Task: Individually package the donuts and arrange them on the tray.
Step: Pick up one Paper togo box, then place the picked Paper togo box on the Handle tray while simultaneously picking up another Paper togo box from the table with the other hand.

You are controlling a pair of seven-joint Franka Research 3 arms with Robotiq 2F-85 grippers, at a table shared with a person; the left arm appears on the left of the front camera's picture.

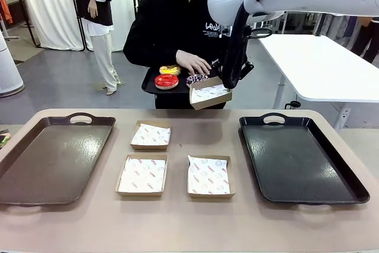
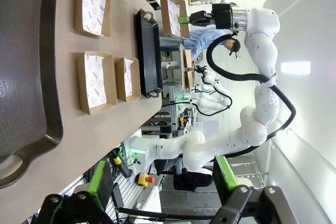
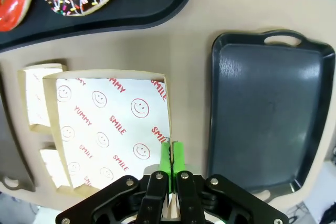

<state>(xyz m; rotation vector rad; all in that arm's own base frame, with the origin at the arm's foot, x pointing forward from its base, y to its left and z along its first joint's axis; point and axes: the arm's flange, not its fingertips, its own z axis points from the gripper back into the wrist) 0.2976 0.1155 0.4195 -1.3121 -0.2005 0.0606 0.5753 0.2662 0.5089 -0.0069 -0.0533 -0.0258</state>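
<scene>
From the front, found the right gripper (image 1: 222, 81) pinched shut on the rim of a paper-lined box (image 1: 210, 95), raised beside the person's serving tray (image 1: 149, 89), with the red donut (image 1: 166, 80), yellow donut (image 1: 170, 70) and sprinkled donut (image 1: 196, 79) unpacked on it by the person's hand (image 1: 192, 62), and three other boxes (image 1: 142, 175) empty on the table (image 1: 177, 223) between the left tray (image 1: 53, 158) and right tray (image 1: 299, 158). Through the left wrist, saw the left gripper (image 2: 163, 179) spread wide on nothing. Through the right wrist, saw green pads (image 3: 177, 156) closed flat on the box edge; judged nothing packaged yet, with every donut to box and arrange.
</scene>
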